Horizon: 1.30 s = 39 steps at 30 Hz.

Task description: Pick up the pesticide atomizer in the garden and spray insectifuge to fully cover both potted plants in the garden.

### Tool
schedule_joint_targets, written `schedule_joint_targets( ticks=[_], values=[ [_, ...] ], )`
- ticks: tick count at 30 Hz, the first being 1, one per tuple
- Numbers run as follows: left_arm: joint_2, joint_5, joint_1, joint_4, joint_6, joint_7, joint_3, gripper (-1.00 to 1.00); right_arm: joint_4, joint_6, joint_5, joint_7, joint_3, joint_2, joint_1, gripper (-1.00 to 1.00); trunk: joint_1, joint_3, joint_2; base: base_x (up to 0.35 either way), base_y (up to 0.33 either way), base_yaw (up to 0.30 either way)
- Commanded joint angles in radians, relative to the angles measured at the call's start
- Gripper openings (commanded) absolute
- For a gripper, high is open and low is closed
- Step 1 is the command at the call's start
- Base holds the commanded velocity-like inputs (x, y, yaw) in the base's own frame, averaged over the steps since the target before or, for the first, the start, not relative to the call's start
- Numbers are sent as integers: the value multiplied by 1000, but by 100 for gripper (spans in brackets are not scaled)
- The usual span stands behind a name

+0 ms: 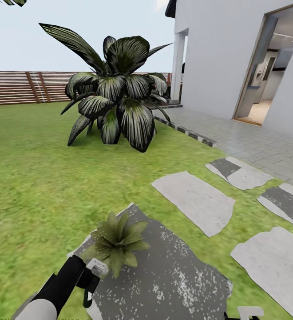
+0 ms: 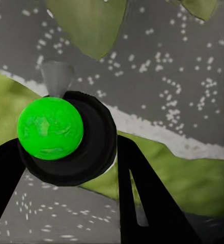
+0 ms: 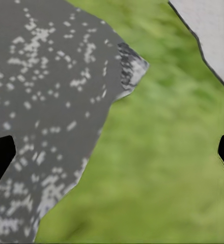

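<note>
Spraying is in hand: our left claw grips the pesticide atomizer, nozzle apparently toward the potted plant on its dark stepping stone. Right claw hangs wide over the lawn. Next we must cover every leaf.

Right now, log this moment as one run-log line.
left gripper: holding green spray bottle | aimed at small green potted rosette on speckled grey stepping stone | right gripper: open, empty

No readable text.
No letters, nos. or brand marks legible anywhere; the blurry indoor area past the doorway possibly hides some.
</note>
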Motion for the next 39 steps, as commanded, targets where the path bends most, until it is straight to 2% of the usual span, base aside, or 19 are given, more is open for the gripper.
schedule_joint_targets(
  ticks=[1, 10, 18, 22, 24, 26, 27, 29, 30, 32, 34, 36, 39],
  values=[
    [-1, -11, -1, -3, 3, -10, 3, -100, 0, -2, -10, -1, 9, 0, 0, 100, 0, -1, 0, 0, -270, 128],
    [-1, -10, -1, -12, 1, -10, 7, -100, 3, -2, -8, 0, 10, 3, 0, 100, 0, -1, 0, 70, -253, 258],
    [-17, -10, 0, -13, 0, -9, 5, -100, 3, -2, -8, -1, 10, 3, 0, 100, 0, -1, 0, 31, -24, 278],
    [-19, -10, 0, -15, -1, -8, 2, -100, 3, -3, -8, -1, 9, -3, 0, 100, 0, -1, 0, 0, 0, 79],
    [-30, -10, -1, -15, -1, -7, 0, -100, 4, -2, -8, 0, 10, -9, 0, 100, 0, -1, 0, 0, 0, 9],
    [-54, -13, 0, -12, -6, -4, -2, -100, 5, -3, -8, 0, 10, -12, 0, 100, 0, -1, 0, 0, 0, 2],
    [-53, -13, 0, -13, -7, -5, -1, -100, 5, -2, -8, 0, 10, -12, 0, 100, 0, -1, 0, 0, 0, 0],
    [-46, -14, 1, -12, -8, -11, 1, -100, 5, -3, -8, 0, 10, -12, 0, 100, 0, -1, 0, 0, 0, 0],
    [-14, -13, 2, -11, -8, -17, 3, -100, 5, -3, -8, -1, 10, -12, 0, 100, 0, -1, 0, 0, 0, 0],
    [12, -12, 3, -6, -7, -21, 3, -100, 5, -2, -8, -1, 10, -12, 0, 100, 0, -1, 0, 0, 0, 0],
    [43, -12, 5, -1, -8, -62, 3, -100, 4, -2, -8, 0, 10, -11, 0, 100, 0, -1, 0, 0, 0, 0],
    [69, -13, 18, -5, -9, -111, 6, -100, 3, -2, -8, 0, 10, -11, 0, 100, 0, -1, 0, 0, 0, 0],
    [90, -13, 24, -10, -14, -124, 33, -100, 2, -2, -8, 0, 10, -10, 0, 100, 0, -1, 0, 0, 0, 0]
  ],
)
